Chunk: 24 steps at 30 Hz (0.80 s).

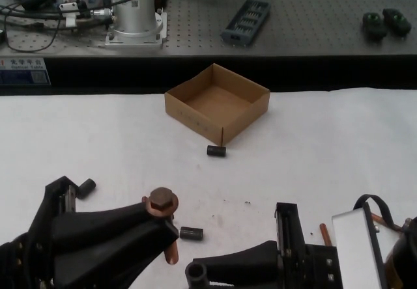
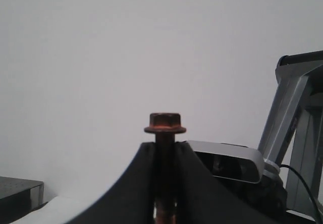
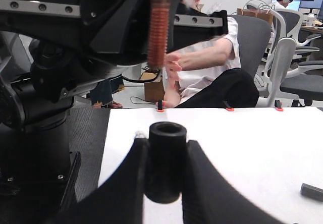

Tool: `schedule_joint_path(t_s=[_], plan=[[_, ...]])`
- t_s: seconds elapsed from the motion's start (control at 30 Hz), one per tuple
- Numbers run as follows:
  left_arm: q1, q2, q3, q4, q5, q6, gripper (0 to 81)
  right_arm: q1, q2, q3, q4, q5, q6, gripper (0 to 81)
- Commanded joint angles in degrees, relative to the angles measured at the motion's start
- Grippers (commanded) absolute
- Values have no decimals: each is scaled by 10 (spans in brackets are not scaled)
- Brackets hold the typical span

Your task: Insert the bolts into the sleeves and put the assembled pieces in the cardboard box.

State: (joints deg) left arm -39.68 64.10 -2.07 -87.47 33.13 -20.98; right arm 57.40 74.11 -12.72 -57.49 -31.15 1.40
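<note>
Near the counter's front edge, the left end effector [image 2: 165,147] clamps an upright copper-coloured flanged hex bolt [image 2: 165,125], head up. The right end effector [image 3: 165,146] grips a black cylindrical sleeve [image 3: 165,163], bore up, near the bolt's threaded end. The open brown cardboard box [image 1: 195,116] sits toward the far edge.

The bolt [image 2: 164,128] is coppery orange, its thread finely ribbed. The sleeve [image 3: 165,158] is matte black, like the loose sleeves [image 1: 216,151] on the white sheet [image 1: 339,152]. The cardboard box [image 1: 195,120] is plain tan. The grey bench plate [image 1: 313,9] carries a regular dot grid and a blue tray [image 1: 245,21].
</note>
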Motion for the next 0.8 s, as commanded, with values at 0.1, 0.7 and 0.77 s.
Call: schedule_joint_path(t_s=[0.1,0.7,0.77], plan=[[-4,1,-7,-6,-14,17,6,0,5,-8,-31,6,16,58],[6,10,-143,174,-56,121,6,-112,19,-48,-25,-42,25,58],[20,22,-153,175,-56,118,6,-134,19,-55,-23,-61,25,58]])
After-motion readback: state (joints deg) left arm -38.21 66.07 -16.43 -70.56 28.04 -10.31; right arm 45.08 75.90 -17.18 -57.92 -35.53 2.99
